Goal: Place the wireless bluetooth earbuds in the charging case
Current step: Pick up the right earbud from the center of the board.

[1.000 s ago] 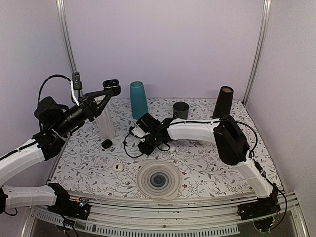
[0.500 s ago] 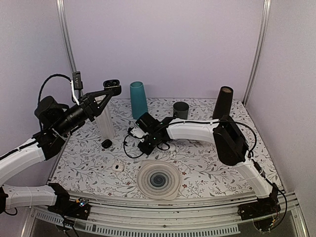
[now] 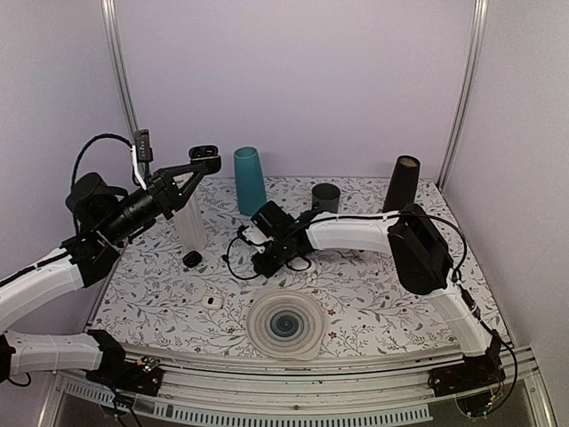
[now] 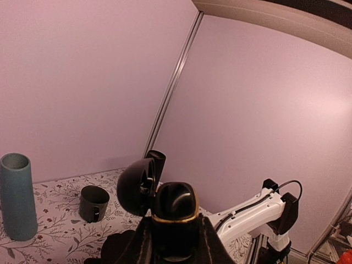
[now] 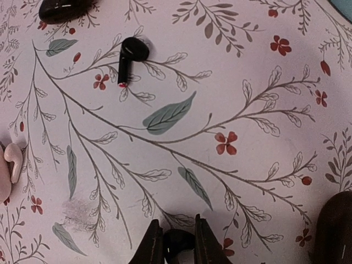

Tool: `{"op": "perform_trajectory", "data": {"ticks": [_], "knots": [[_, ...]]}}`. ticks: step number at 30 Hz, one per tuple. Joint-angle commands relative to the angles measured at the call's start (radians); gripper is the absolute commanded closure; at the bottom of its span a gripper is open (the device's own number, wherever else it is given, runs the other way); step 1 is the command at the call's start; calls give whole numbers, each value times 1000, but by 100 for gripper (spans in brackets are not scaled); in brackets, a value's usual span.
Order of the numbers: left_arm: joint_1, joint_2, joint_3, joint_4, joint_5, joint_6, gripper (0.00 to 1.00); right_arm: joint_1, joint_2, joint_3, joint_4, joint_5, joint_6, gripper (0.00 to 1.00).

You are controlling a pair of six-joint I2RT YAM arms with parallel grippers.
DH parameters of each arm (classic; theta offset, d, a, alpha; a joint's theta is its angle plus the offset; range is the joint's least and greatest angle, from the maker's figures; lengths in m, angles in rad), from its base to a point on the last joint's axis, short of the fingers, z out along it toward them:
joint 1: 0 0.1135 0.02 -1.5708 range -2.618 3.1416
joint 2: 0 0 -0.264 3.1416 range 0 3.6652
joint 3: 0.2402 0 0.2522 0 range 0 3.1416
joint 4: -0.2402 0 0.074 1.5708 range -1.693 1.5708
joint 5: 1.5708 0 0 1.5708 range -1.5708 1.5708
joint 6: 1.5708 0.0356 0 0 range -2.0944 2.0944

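Raised, the left gripper (image 3: 205,162) holds a black case (image 3: 203,151) near the teal tube (image 3: 250,180); the right gripper (image 3: 260,265) points down at the table (image 3: 382,285) behind the disc (image 3: 284,324).

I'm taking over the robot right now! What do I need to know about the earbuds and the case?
Left gripper: shut on the open black charging case, held up in the air.
Right gripper: pinched around one black earbud, down on the table.
Also on the table: a second black earbud and a white earbud.
Done: case open, one earbud gripped.
Left: lift it into the case, then probably fetch the second black one.
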Motion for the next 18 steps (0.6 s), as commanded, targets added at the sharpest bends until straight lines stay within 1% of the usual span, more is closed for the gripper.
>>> {"op": "perform_trajectory", "data": {"ticks": [1, 4, 5, 13, 18], "knots": [[11, 17, 4, 25, 17, 5, 100, -18, -73, -114, 51, -48, 91, 89], [10, 37, -5, 36, 32, 1, 100, -22, -120, -172, 118, -48, 118, 89], [10, 45, -7, 39, 36, 1, 100, -23, -160, -191, 140, -48, 124, 89], [0, 107, -29, 79, 60, -3, 100, -49, -333, -369, 306, -27, 191, 89], [-8, 157, -54, 139, 81, -10, 100, -75, -458, -476, 386, -20, 230, 88]]}}
